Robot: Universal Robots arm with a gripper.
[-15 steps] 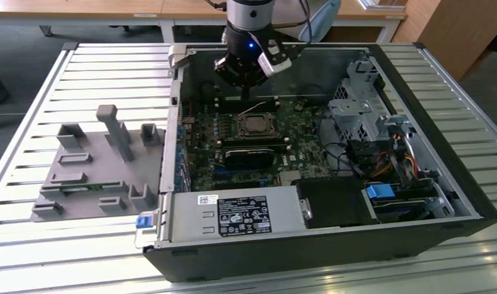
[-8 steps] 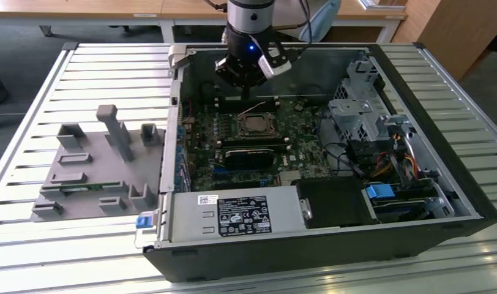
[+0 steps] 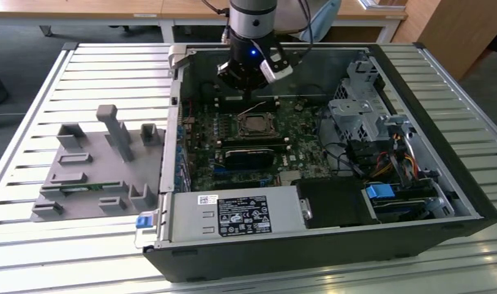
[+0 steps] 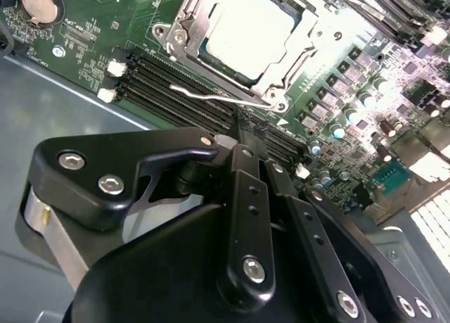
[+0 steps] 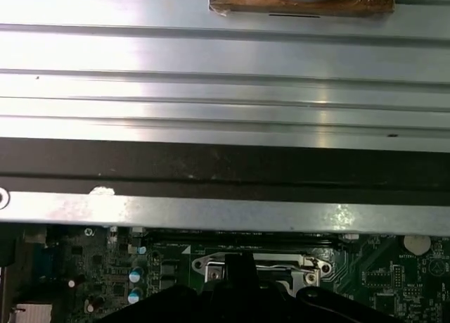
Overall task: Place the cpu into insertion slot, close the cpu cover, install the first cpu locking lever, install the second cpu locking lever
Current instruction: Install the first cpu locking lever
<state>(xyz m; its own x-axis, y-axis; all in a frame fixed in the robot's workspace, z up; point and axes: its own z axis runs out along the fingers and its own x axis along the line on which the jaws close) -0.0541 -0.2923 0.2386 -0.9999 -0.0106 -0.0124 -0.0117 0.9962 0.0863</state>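
Nearest the lens in the second wrist view, the black jointed metal pincer [image 4: 246, 129] is being held low over the green circuit board [image 4: 84, 27]. Its fingertips are drawn together, with nothing seen between them. Its tip is being shown just beside the thin silvery wire locking lever [image 4: 211, 96]; whether they touch cannot be told.

The small flat square cpu with the pale silvery face [image 4: 249, 31] is being carried in the square black insertion slot [image 4: 202, 50], so the first step is being read as done. The thin silvery metal cpu cover [image 4: 184, 13] appears to be lying flat around the chip, its window framing the face, so the second step is being judged done as well. Whether the wire lever is hooked cannot be told, and the lever steps are being treated as unfinished.

The cpu is lying face up; being square, it has no long axis, and its edges run parallel to the cover. The lever's long axis runs at an angle to the socket edge and to the long black memory slots [image 4: 176, 91].

In the exterior view, the pincer [image 3: 246, 79] is being held inside the open black computer case [image 3: 314, 257] on the slatted metal table [image 3: 85, 73].
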